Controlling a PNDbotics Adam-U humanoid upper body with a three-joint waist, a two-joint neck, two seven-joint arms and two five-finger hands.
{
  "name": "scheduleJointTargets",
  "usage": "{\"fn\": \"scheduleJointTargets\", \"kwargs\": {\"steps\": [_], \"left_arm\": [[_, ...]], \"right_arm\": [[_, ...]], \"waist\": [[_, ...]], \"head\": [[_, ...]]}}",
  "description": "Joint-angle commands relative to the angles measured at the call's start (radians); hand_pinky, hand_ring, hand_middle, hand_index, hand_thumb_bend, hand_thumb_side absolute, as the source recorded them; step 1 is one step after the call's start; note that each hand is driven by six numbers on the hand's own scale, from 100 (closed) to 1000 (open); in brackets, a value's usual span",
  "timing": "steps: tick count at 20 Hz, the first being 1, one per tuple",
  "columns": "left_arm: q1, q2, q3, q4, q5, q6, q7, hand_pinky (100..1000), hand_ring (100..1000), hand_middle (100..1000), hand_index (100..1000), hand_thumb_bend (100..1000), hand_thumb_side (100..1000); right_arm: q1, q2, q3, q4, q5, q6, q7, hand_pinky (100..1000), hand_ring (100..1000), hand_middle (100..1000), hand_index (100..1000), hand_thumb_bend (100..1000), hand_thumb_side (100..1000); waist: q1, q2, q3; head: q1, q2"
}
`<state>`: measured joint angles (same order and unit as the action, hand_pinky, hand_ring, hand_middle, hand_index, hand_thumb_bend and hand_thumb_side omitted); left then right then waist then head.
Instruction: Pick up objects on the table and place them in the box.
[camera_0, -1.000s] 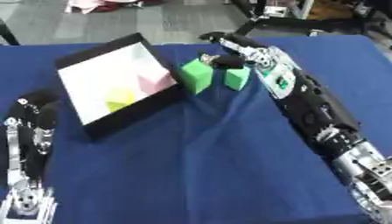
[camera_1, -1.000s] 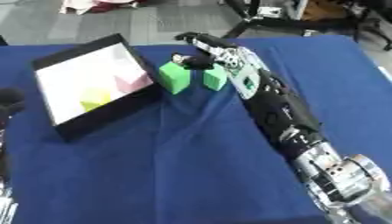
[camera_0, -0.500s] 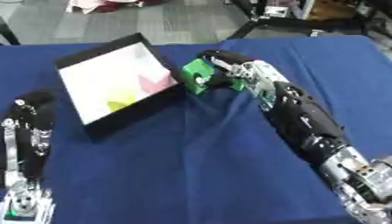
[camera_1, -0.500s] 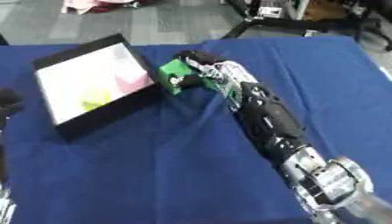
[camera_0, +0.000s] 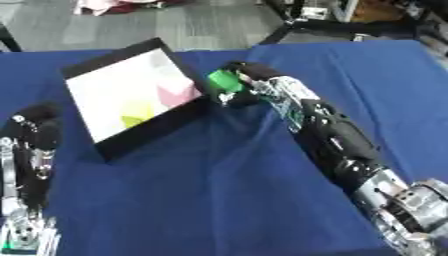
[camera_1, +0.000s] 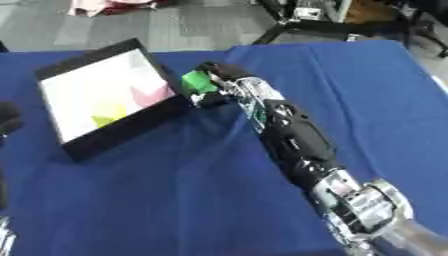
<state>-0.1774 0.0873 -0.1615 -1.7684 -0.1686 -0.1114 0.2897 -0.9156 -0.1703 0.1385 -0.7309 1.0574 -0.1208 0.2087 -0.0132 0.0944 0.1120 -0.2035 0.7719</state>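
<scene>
My right arm stretches diagonally across the blue table (camera_0: 175, 200), from the lower right corner up toward the centre, forearm nearly straight and the wrist bent inward to the left. At its end my right hand (camera_0: 248, 86) is curled round a green block (camera_0: 223, 80), fingers and thumb wrapped so that only the block's left face and top show past them. The block sits at the right-hand wall of the box (camera_0: 149, 131), just beside its rim and not yet inside; I cannot tell whether it is touching the wall or lifted off the cloth.

The box lies askew, black-walled with a white floor, and inside it I see a pink piece (camera_0: 178, 93) toward the right and a yellow piece (camera_0: 133, 110) nearer the middle.

My left arm comes up along the left edge of the left eye view, and my left hand (camera_0: 35, 125) rests there idle, well apart from the box; I cannot tell how its fingers are set.
</scene>
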Motion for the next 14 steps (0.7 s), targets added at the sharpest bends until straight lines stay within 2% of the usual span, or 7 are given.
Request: {"fn": "scheduleJointTargets", "kwargs": {"steps": [1, 2, 4, 6, 8, 10, 14], "left_arm": [[-0.013, 0.007, 0.000, -0.010, -0.001, -0.001, 0.000, 746, 731, 604, 693, 833, 780], [-0.014, 0.006, 0.000, -0.010, -0.001, -0.001, 0.001, 746, 731, 604, 693, 833, 780], [-0.014, 0.006, 0.001, -0.010, -0.001, -0.001, 0.001, 746, 731, 604, 693, 833, 780], [-0.013, 0.006, 0.001, -0.009, -0.001, -0.001, 0.003, 746, 731, 604, 693, 833, 780], [-0.012, 0.007, 0.001, -0.009, 0.000, -0.001, 0.003, 746, 731, 604, 693, 833, 780], [-0.012, 0.007, 0.001, -0.008, -0.001, -0.001, 0.004, 746, 731, 604, 693, 832, 780], [-0.009, 0.008, 0.001, -0.008, 0.000, -0.002, 0.004, 746, 731, 604, 693, 833, 780]], "right_arm": [[-0.024, -0.001, -0.009, 0.002, 0.019, 0.010, -0.024, 915, 818, 1000, 1000, 100, 314], [-0.024, 0.000, -0.010, 0.000, 0.020, 0.013, -0.035, 882, 758, 995, 1000, 100, 200], [-0.025, -0.001, -0.014, -0.012, 0.017, 0.021, -0.072, 840, 637, 937, 997, 100, 190], [-0.029, -0.006, -0.014, -0.035, 0.003, 0.030, -0.124, 809, 564, 854, 978, 100, 175], [-0.037, -0.013, -0.012, -0.063, -0.019, 0.036, -0.173, 795, 532, 795, 963, 100, 158], [-0.054, -0.026, -0.010, -0.100, -0.050, 0.039, -0.210, 792, 526, 777, 956, 100, 137], [-0.105, -0.045, -0.005, -0.146, -0.112, 0.046, -0.222, 784, 520, 770, 951, 100, 126]], "waist": [[0.002, -0.022, 0.003], [0.002, -0.023, 0.003], [0.001, -0.023, 0.003], [0.001, -0.024, 0.003], [0.000, -0.026, 0.003], [-0.001, -0.027, 0.003], [-0.002, -0.032, 0.003]], "head": [[-0.004, -0.002], [-0.004, -0.002], [-0.004, -0.002], [-0.004, -0.002], [-0.003, -0.002], [-0.001, -0.002], [0.000, -0.002]]}}
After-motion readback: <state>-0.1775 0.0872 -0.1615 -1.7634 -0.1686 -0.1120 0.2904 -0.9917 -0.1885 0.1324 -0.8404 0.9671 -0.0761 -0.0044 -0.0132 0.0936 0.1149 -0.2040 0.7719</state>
